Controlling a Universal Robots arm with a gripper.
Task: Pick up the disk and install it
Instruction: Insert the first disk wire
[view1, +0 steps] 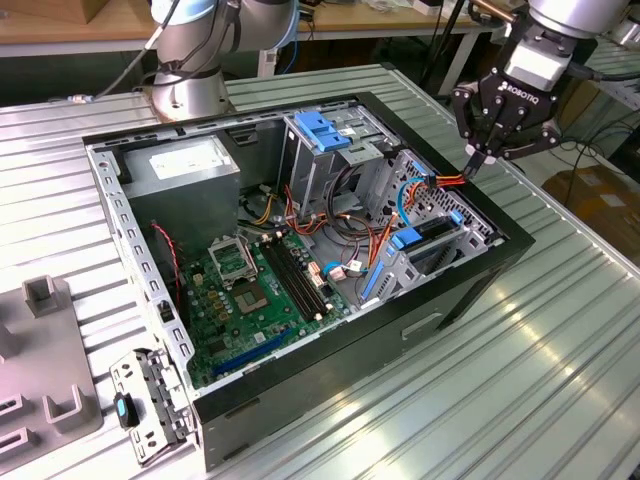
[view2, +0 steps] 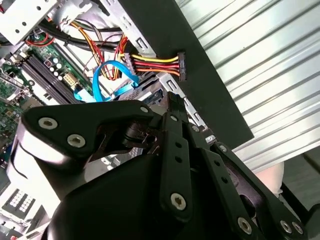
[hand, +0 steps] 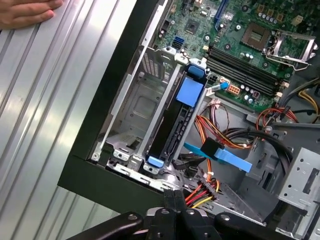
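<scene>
— Ribbed metal table (view1: 560, 380), with an open computer case (view1: 330, 375) on it. Where is the disk?

— The disk (hand: 172, 125) stands on edge in the drive bay (hand: 132, 107), right of centre in the exterior view. Its blue carrier frame (hand: 191, 92) shows along the upper edge.

— Which way from the tool?

— Below the gripper (view1: 474, 165), which hangs at the upper right of the exterior view. The long axis runs from the case wall under the fingertips toward the motherboard (view1: 250, 290), down-left in that frame.

— And the fingers?

— Pressed together, it seems, with a black power plug between them.

— Anything hidden?

— The label face, and whether the disk is fully seated. A person's hand (hand: 25, 12) rests on the table.
</scene>
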